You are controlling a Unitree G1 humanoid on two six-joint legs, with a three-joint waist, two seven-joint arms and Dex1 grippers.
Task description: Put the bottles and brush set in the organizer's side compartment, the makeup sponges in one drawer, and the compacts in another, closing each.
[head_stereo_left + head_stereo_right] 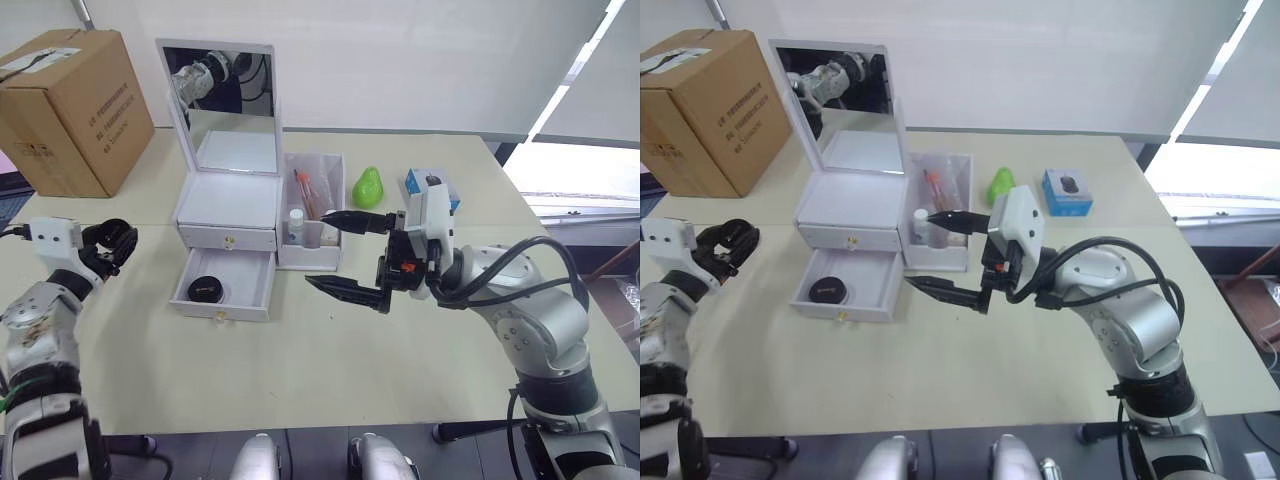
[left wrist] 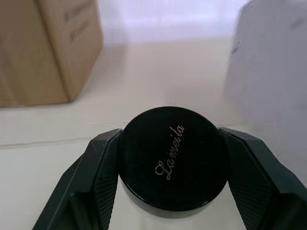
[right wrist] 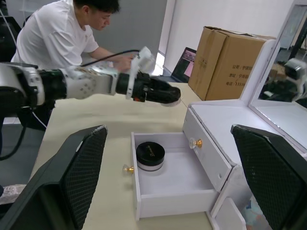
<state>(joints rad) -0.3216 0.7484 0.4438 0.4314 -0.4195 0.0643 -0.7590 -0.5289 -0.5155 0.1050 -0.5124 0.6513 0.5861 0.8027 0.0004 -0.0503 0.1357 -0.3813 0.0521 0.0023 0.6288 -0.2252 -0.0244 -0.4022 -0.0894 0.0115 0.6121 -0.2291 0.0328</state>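
The left gripper [image 2: 170, 158] has its two black fingers [image 2: 98, 167] pressed on a round black compact with gold writing on its lid [image 2: 172, 158]. The compact sits between the fingers, touching both, up off the pale table [image 1: 330, 350]. Past the fingertips stands a brown cardboard box [image 1: 75, 105].

The right gripper [image 1: 345, 255] is wide open and holds nothing. One black finger [image 1: 350, 290] is low and the other is higher up. Just past its fingertips is the white plastic organizer with a mirror lid [image 1: 228, 200].

The organizer's lower drawer with a gold knob [image 1: 222, 290] is pulled out. Inside it lies a second round black compact with a whitish rim [image 1: 205, 289], near one side. The rest of that drawer is bare. The upper drawer [image 1: 228, 238] is pushed in, and what is inside it cannot be seen.

The tall white side compartment [image 1: 312, 215] is just beyond the higher finger. In it stands the clear packet of makeup brushes with pink tips [image 1: 305, 195], leaning a little. A small white bottle [image 1: 296, 222] stands beside it.

Farther off on the table sit a green pear-shaped thing [image 1: 369, 187] and a small blue box [image 1: 1067, 190].

A person in a white shirt [image 3: 62, 33] sits behind the table, beyond the left arm.
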